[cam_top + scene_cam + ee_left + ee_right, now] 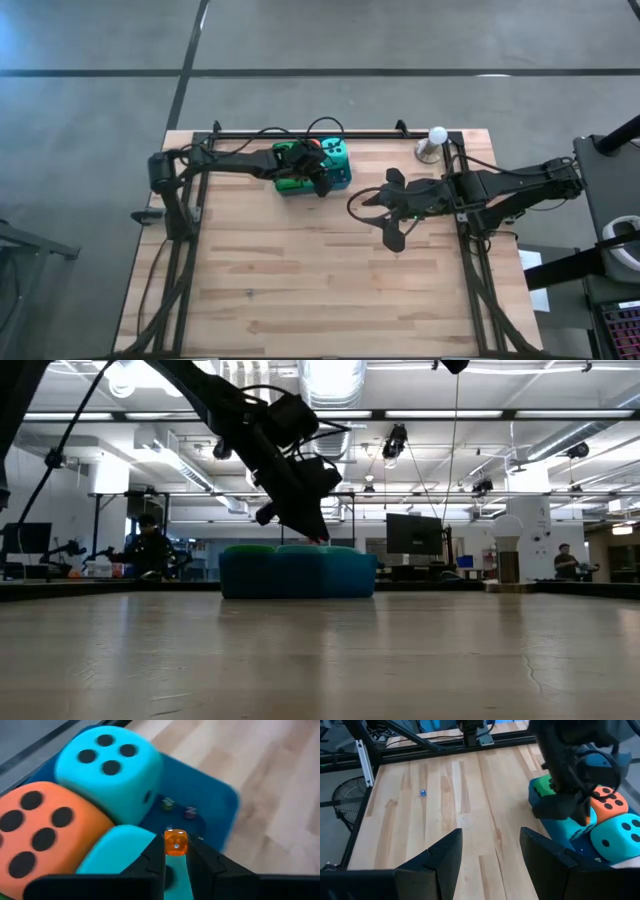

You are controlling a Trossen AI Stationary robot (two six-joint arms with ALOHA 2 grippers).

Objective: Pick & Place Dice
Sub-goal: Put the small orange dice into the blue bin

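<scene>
A blue tray at the table's far middle holds big foam dice: teal, orange-red, a second teal and green. Several tiny dice lie on the tray's bare floor. My left gripper is over the tray's near right corner, shut on a small clear orange die. My right gripper hovers open to the right of the tray, with nothing between its fingers. My left gripper pinches the small orange die by two opposite faces, at the free ends of its two fingers. The fingers slant down from the table's left. The die is above the tray floor, beside the foam dice and clear of them.
A white ball on a metal stand is at the far right. A tiny blue die lies on the bare wood toward the table's left. Black frame rails run along the far and side edges. Bare wood covers the near half.
</scene>
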